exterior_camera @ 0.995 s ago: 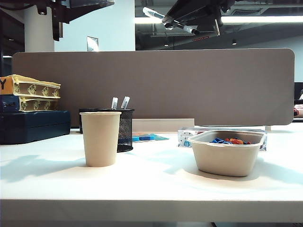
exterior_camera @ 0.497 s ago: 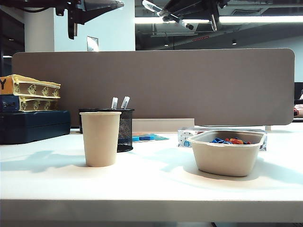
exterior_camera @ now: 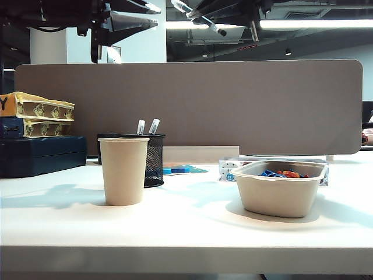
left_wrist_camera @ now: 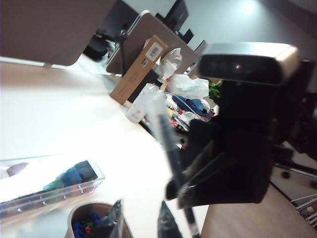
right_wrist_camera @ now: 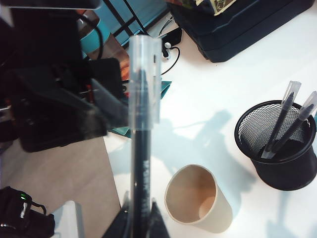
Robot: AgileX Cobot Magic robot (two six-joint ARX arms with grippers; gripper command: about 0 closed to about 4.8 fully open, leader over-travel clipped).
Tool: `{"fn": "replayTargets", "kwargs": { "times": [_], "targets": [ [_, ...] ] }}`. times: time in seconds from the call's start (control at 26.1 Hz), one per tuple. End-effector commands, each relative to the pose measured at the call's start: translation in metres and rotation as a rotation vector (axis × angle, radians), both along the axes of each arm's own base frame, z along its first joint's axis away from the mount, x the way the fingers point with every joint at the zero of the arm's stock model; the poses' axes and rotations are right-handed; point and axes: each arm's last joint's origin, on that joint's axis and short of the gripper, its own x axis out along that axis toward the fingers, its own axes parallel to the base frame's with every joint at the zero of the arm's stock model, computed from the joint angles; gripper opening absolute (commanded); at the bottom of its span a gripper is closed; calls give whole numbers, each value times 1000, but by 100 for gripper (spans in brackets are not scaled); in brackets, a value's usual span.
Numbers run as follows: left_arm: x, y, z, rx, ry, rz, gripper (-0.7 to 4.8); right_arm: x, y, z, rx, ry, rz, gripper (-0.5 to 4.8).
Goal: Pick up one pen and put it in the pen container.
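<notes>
My right gripper (right_wrist_camera: 140, 219) is shut on the pen (right_wrist_camera: 141, 148), a dark stick with a clear cap, holding it high above the table. In the exterior view the pen (exterior_camera: 218, 28) slants at the top centre. My left gripper (exterior_camera: 152, 16) hangs open just left of it, fingers pointing at the pen; its wrist view shows the pen (left_wrist_camera: 173, 154) just beyond the open fingertips (left_wrist_camera: 166, 223). The pen container (right_wrist_camera: 277, 145), a black mesh cup, stands below with two pens in it. In the exterior view the container (exterior_camera: 154, 161) is partly behind the paper cup.
A beige paper cup (exterior_camera: 123, 170) stands in front of the container. A beige bowl (exterior_camera: 280, 192) with blue and red pieces sits at the right. Stacked boxes (exterior_camera: 38, 146) line the left edge, and a grey partition (exterior_camera: 192, 99) closes the back.
My left arm has swung in from the upper left toward the pen, its gripper opening wider. My right gripper has tipped the pen and drawn it slightly up and left.
</notes>
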Motion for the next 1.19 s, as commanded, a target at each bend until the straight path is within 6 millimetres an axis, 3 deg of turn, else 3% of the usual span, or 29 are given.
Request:
{"fn": "replayTargets", "kwargs": {
  "times": [0.04,0.11,0.31,0.77,0.96,1.19],
  "targets": [
    [0,0,5,-14,-31,-2,98,0,6,5,44,-17,25,-1],
    [0,0,8,-21,-52,2,133,2,13,5,63,-14,41,-1],
    [6,-2,13,-32,-53,8,133,3,29,-3,69,6,77,-1],
    [10,-3,12,-50,-22,8,129,3,38,-8,72,16,109,-1],
    [10,-3,12,-52,-16,7,21,3,40,-7,80,6,112,-1],
    [10,-3,12,-52,-16,6,-6,3,40,-7,81,12,111,-1]
  ]
}}
